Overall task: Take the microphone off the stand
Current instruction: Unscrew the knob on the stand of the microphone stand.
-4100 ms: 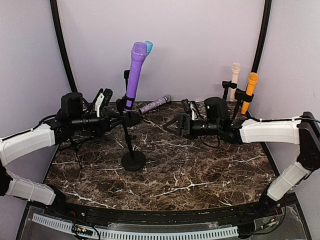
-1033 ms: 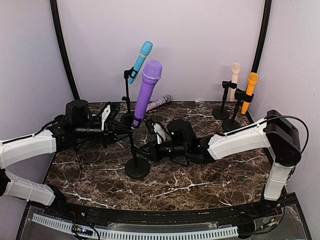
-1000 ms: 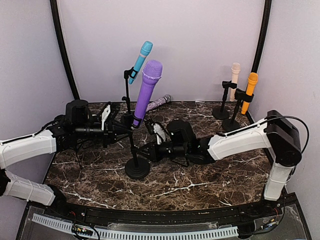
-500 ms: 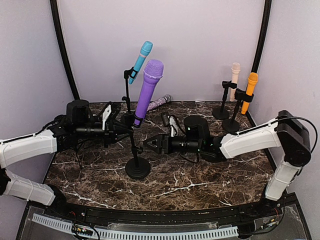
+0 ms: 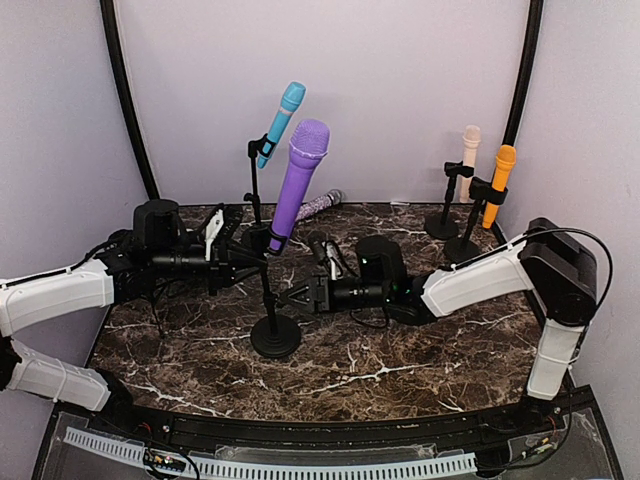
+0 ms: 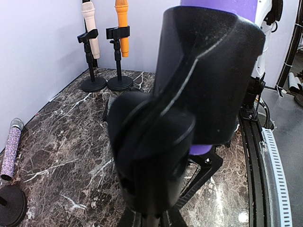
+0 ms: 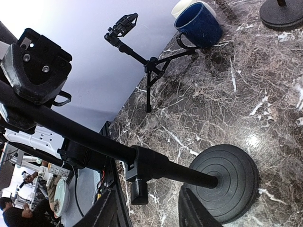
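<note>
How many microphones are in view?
5: purple microphone in the centre stand, blue microphone behind it, glittery microphone lying at the back, cream microphone and orange microphone standing back right. None seems hidden.

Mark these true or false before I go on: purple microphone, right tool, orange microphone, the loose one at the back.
1. The purple microphone sits in its stand's clip. True.
2. The right tool is shut on the stand's pole. False: its fingers stand apart, with the pole just off their tips.
3. The orange microphone lies flat on the table. False: it stands clipped in its own stand at the right rear, beside the cream microphone.
4. A glittery microphone lies on the table near the back wall. True.
</note>
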Available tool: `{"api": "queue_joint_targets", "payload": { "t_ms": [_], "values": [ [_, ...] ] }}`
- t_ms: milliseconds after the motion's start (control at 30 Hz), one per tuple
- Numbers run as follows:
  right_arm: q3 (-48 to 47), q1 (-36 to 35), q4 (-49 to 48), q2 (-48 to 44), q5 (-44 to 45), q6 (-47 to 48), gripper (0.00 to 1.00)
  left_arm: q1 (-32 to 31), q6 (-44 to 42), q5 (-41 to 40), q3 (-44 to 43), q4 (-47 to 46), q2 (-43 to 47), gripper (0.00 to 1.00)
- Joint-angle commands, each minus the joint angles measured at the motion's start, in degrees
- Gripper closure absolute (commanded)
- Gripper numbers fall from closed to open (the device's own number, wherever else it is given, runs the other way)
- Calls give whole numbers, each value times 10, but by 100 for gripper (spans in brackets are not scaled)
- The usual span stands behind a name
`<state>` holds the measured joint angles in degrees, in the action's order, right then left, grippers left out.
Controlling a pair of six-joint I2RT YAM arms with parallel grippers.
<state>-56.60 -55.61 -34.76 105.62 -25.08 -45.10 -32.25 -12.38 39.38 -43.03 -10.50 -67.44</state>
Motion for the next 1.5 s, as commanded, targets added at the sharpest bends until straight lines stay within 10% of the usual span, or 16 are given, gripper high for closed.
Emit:
{"api": "queue_joint_targets", "payload": {
  "t_ms": [0,400,967,1200,1467],
  "values": [
    [-23,0,-40,13,-23,-7,61,-4,-13,-11,-10,15,-4,100],
    [-32,0,-34,24,-34,-1,83,-6,-15,-13,-12,18,-7,100],
    [-38,-10,-8,27,-24,19,79,-8,-16,-17,-12,19,-9,100],
    [-35,-14,0,20,-8,32,100,-8,-18,-19,-12,20,-10,100],
    [-45,-41,83,-12,88,114,100,-9,-20,-23,-14,22,-13,100]
  ]
}}
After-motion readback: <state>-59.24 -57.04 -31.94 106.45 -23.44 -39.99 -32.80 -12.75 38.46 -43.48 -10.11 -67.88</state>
